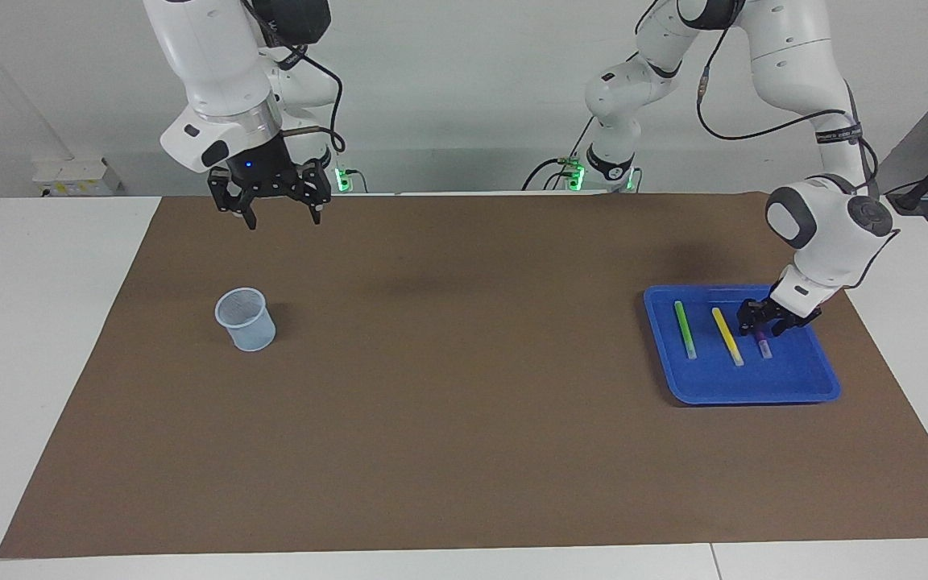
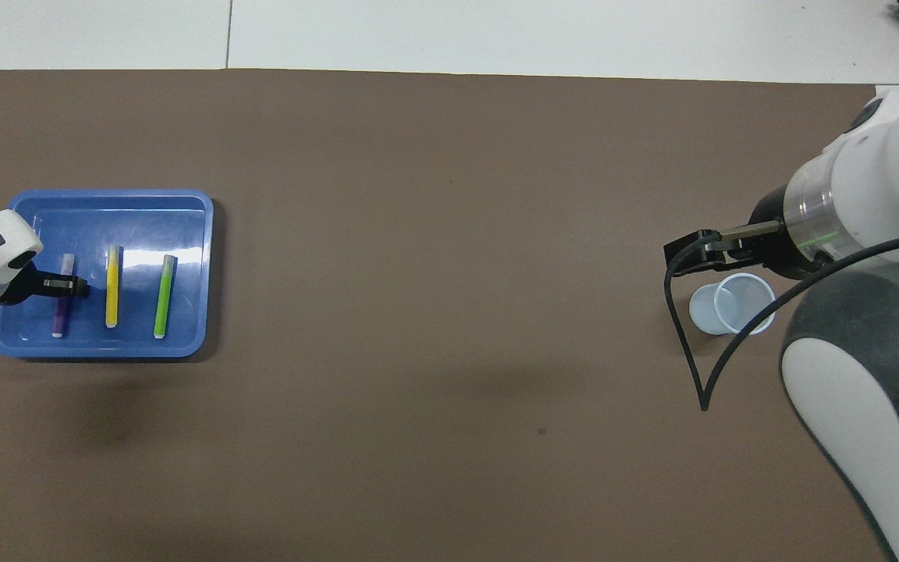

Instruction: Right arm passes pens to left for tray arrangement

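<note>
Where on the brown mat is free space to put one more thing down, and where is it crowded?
The brown mat is bare between the mesh cup and the blue tray. The tray is crowded: green pen, yellow pen and purple pen lie side by side, with the left end effector low over the purple one.

The left arm [image 1: 826, 217] bends steeply down at its own end of the table, its left gripper [image 1: 764, 322] held low with the fingers spread apart. The right arm [image 1: 218, 76] hangs raised at the other end, its right gripper [image 1: 280, 211] pointing downward, fingers wide open, a blue light at the wrist.
</note>
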